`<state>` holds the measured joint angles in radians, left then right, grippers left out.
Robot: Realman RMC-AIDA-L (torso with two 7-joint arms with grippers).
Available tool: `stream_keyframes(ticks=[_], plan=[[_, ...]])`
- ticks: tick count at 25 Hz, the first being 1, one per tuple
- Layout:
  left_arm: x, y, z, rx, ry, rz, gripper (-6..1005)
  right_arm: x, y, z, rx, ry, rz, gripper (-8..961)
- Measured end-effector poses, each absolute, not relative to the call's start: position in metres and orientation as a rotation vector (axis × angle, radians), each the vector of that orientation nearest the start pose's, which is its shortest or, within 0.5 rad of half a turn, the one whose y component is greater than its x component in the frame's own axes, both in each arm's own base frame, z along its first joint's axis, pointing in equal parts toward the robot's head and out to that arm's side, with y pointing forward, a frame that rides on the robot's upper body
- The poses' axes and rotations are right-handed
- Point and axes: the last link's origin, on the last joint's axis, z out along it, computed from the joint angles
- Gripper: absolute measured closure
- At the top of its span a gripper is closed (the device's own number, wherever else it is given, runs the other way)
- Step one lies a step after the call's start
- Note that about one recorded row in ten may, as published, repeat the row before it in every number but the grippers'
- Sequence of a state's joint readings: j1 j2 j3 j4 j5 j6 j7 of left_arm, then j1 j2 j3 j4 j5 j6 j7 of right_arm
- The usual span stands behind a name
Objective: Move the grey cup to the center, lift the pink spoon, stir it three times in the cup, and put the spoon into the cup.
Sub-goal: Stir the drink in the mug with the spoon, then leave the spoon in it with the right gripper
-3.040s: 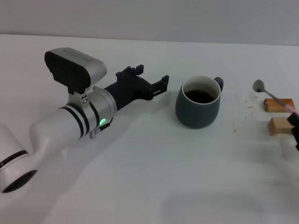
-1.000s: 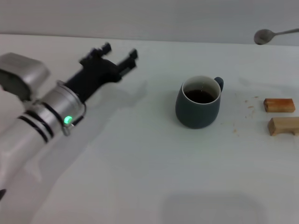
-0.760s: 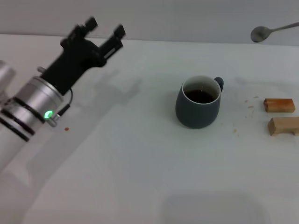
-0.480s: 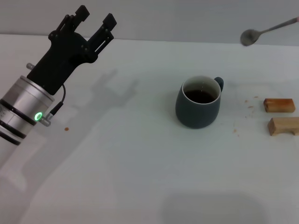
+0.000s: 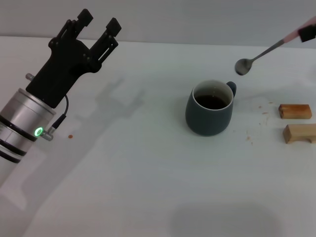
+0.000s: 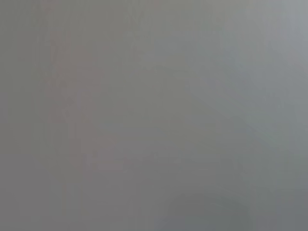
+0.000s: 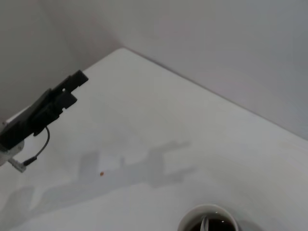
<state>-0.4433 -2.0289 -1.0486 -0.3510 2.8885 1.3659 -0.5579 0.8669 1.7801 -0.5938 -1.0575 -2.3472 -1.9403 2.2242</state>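
The grey cup (image 5: 210, 109) stands upright near the table's middle, dark liquid inside, handle to the back right. The pink spoon (image 5: 261, 52) hangs tilted in the air, its metal bowl just above and behind the cup's right rim. My right gripper (image 5: 307, 32) shows only as a black tip at the upper right edge, shut on the spoon's pink handle. My left gripper (image 5: 98, 22) is open and empty, raised at the far left, well away from the cup. The right wrist view shows the cup's rim (image 7: 209, 214) and the left gripper (image 7: 62, 94) farther off.
Two small tan wooden blocks (image 5: 295, 111) (image 5: 299, 133) lie right of the cup, with crumbs around them. A small orange speck (image 5: 70, 137) lies on the white table (image 5: 148, 187) at the left. The left wrist view shows only grey.
The spoon has come up and to the left from low at the right, to just above the cup's rim. My left arm has drawn back from the cup and lifted to the far left.
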Motion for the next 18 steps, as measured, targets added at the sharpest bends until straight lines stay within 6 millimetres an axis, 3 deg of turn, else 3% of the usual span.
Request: stream_keyframes(ticks=[18], plan=[[-0.234,0.324,-0.028,-1.933,-0.46,-1.305,231,0.164,0.419,0.127,-2.744,0.949,0.013,866]])
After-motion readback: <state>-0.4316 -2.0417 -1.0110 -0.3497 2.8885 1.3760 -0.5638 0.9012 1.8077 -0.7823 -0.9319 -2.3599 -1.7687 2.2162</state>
